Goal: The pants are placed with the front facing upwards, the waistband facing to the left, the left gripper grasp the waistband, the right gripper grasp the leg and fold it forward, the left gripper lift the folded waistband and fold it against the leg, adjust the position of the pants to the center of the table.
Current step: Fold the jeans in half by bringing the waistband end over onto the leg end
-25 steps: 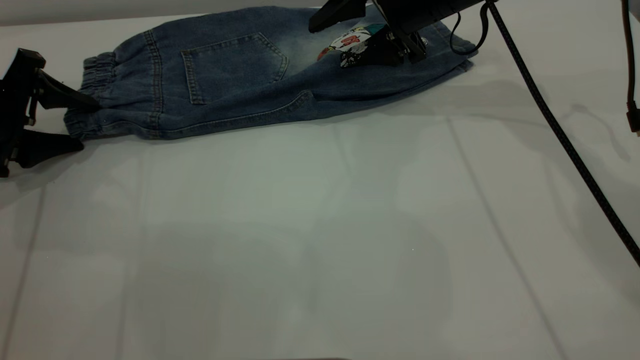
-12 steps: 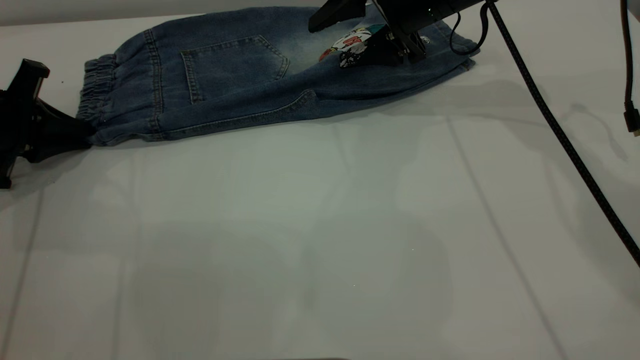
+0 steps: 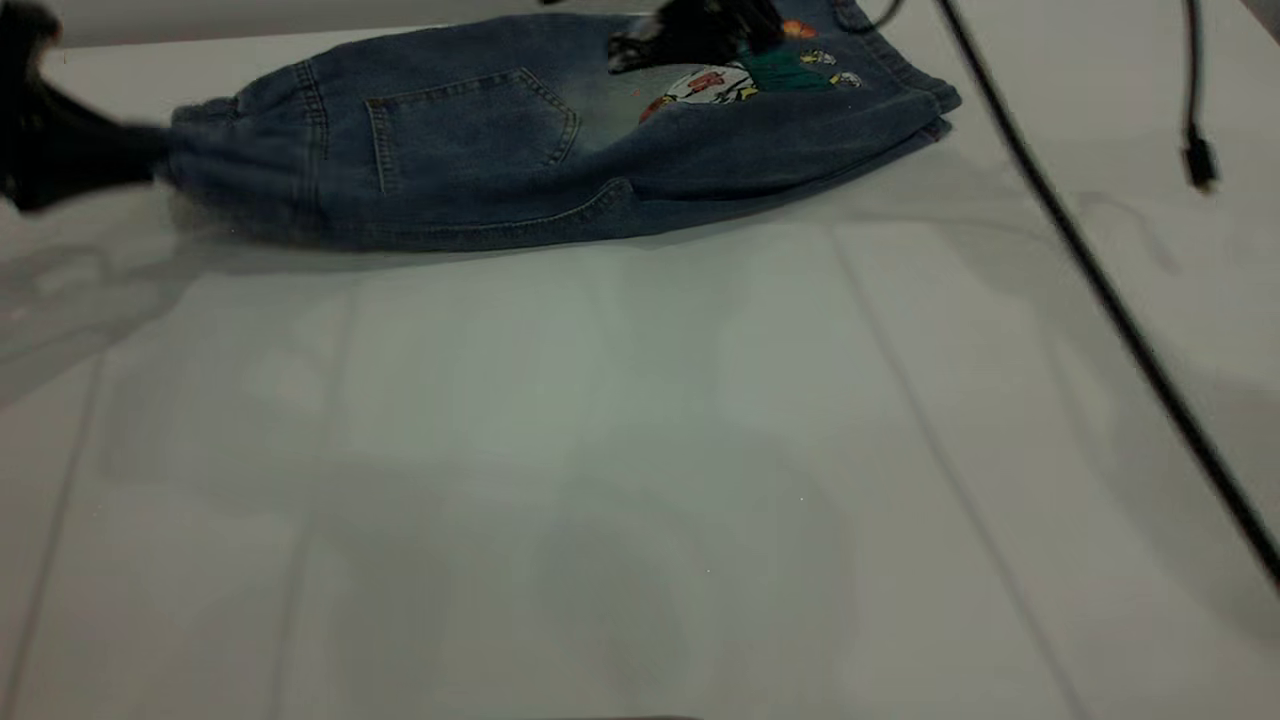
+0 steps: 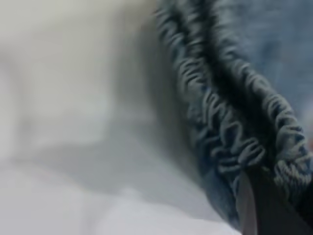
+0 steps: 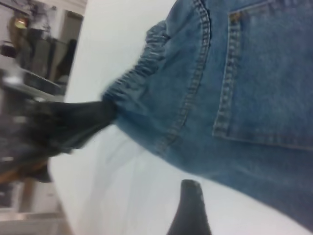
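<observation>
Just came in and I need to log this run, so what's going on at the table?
Two robot arms are folding small denim pants on a white table. The pants lie at the far side, already folded lengthwise, back pocket up. The left gripper has its jaws shut on the waistband at the left end and holds it raised off the table. The right gripper hangs above the leg end near a colourful print; whether it grips anything cannot be told.

Pants: mid-blue denim w/ faded paler patch by the patch pocket, tan stitching, multicolour cartoon print in white, red, green, yellow. Waistband darker blue. Table pale grey-white. Both grippers black.
</observation>
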You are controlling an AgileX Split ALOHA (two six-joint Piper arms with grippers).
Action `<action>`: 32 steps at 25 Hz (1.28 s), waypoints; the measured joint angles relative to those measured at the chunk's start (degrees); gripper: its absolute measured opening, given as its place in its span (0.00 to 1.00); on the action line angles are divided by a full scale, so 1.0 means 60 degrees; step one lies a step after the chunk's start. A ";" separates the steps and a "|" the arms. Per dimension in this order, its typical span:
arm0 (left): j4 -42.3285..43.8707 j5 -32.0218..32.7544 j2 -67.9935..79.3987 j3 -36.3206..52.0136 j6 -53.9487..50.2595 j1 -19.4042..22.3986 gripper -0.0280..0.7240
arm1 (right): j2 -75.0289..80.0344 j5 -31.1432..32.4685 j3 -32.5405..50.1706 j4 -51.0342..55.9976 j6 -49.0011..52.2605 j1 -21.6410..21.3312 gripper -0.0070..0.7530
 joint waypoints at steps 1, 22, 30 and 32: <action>0.0068 0.0185 -0.0242 0.0000 0.0059 -0.0011 0.15 | -0.0007 -0.0309 -0.0072 -0.0234 0.0108 0.0199 0.65; 0.2460 0.0960 -0.4069 0.0026 -0.0621 -0.1309 0.15 | 0.1071 -0.0529 -0.2119 -0.3375 0.1753 0.1757 0.65; 0.2306 0.1175 -0.4323 0.0026 -0.0652 -0.1337 0.15 | 0.1453 -0.0259 -0.2265 -0.4404 0.2439 0.1512 0.65; 0.2285 0.1178 -0.4330 0.0026 -0.0652 -0.1409 0.15 | 0.1602 -0.0093 -0.2265 -0.4446 0.2439 0.1666 0.65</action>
